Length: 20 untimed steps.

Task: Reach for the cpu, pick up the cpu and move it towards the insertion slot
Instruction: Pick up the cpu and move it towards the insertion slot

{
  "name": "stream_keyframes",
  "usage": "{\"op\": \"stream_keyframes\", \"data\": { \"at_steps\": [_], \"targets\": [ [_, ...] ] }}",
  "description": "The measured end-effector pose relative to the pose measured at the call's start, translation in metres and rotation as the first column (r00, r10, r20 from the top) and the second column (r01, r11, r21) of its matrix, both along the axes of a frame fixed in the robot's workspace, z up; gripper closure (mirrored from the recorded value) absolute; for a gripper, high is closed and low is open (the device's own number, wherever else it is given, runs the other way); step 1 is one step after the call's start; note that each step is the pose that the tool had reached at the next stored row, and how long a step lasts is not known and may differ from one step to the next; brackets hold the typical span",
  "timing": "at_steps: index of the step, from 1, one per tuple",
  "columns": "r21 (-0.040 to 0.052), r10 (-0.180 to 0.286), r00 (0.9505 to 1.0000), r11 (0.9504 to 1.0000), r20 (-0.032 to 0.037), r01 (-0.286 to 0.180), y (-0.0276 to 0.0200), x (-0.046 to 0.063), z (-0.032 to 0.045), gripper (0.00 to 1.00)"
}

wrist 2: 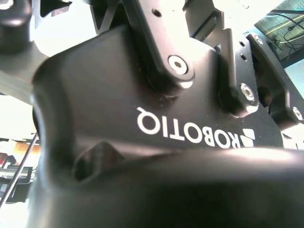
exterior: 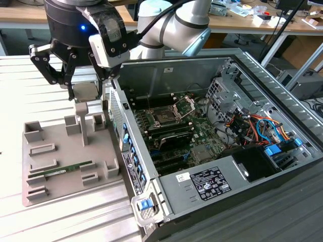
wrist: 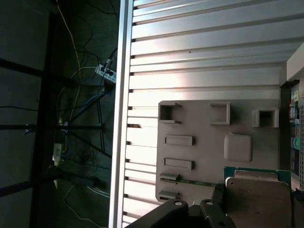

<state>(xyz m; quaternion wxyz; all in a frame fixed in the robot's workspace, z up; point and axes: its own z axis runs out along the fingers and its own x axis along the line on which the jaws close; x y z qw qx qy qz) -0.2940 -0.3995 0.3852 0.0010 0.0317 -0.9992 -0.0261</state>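
Fingers [exterior: 69, 80] of the gripper [exterior: 87, 96] pinched onto opposite edges of the cpu [exterior: 86, 91], held just above the grey fixture tray [exterior: 50, 151]. In the first wrist view, cpu [wrist: 257, 192] close beneath the camera. Well apart from the insertion slot [exterior: 165, 118] inside the open computer case [exterior: 262, 75]. Likely hazards: slipping or tilting from so thin an edge grip, or clipping the case wall between tray and slot.

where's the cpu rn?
The cpu is between the fingers of the gripper, above the grey holder tray at the exterior view's left, beside the open computer case and apart from the insertion slot.
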Motion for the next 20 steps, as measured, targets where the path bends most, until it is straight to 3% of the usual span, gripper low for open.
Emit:
{"op": "stream_keyframes", "data": {
  "at_steps": [20],
  "targets": [
    [0.0,0.0,1.0,1.0,0.0,0.0,0.0,0.028,0.0,0.45]
  ]
}}
